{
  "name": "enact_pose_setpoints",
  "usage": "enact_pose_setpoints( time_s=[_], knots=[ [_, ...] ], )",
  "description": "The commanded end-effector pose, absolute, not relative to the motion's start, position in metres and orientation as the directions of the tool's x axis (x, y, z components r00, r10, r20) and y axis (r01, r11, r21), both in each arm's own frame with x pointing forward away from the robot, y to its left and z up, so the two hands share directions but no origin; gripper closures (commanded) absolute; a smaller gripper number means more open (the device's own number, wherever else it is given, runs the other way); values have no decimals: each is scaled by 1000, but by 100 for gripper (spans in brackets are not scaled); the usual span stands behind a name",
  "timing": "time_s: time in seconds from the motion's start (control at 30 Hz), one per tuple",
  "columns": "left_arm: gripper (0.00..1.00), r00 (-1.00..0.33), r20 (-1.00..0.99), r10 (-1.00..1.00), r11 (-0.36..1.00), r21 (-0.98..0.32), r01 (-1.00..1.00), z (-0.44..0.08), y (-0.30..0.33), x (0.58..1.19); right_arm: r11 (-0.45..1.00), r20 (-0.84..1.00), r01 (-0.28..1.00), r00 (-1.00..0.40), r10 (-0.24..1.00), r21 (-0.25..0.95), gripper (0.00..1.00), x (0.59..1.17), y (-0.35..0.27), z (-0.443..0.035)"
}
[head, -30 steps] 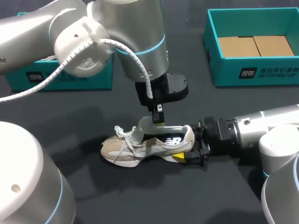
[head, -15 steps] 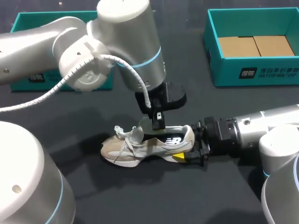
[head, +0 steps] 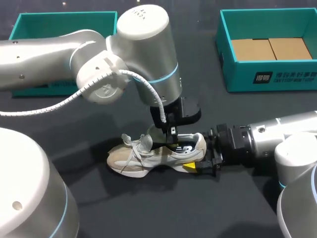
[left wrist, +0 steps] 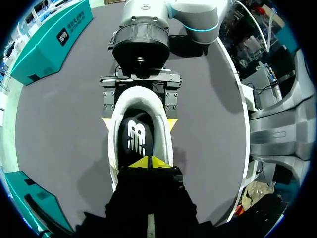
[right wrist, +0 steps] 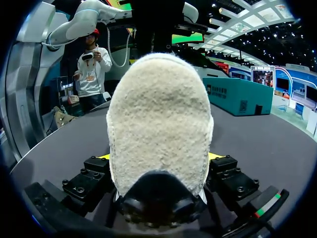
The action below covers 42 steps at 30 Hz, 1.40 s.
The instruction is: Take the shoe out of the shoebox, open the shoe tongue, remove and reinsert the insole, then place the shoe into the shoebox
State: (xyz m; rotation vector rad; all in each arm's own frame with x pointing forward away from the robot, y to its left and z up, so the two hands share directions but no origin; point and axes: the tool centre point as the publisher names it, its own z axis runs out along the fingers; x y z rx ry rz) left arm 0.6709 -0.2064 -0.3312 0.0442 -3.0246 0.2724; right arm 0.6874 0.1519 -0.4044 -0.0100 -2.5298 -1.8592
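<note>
A beige sneaker (head: 143,159) stands on its sole on the black table, toe to the left. My right gripper (head: 200,154) comes in from the right and is shut on the shoe's heel (right wrist: 158,124), a yellow tip on each side. My left gripper (head: 173,139) hangs over the shoe's opening, shut, its joined yellow tips (left wrist: 148,162) above the black insole (left wrist: 134,140). I cannot tell if anything is pinched between them. The right gripper (left wrist: 139,121) shows ahead of the left one, clamping the heel.
A teal open box (head: 270,74) with brown cardboard inside stands at the back right. Another teal box (head: 29,25) sits at the back left, partly behind my left arm. Black table surface lies in front of the shoe.
My left arm has come down and slightly right, taking its shut tips close over the shoe's opening. The right gripper and the shoe have stayed put.
</note>
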Motion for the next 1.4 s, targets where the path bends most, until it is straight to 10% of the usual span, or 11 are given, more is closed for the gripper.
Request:
enact_pose_setpoints(
  time_s=[0.03,0.5,0.7,1.1,1.4],
  knots=[
    [100,-990,136,-24,990,-137,-43,-353,-223,679,300,5,6,-1000,5,954,100,687,152,-406],
    [100,-986,159,52,992,-123,32,-366,-198,661,300,5,6,-1000,5,954,100,687,152,-406],
    [70,-989,130,65,990,-130,48,-371,-194,660,300,5,6,-1000,5,954,100,687,152,-406],
    [54,-998,-5,61,990,-124,61,-396,-209,664,300,5,6,-1000,5,954,100,687,152,-406],
    [84,-999,-41,-6,996,-88,-2,-408,-211,690,300,5,6,-1000,5,954,100,687,152,-406]
  ],
)
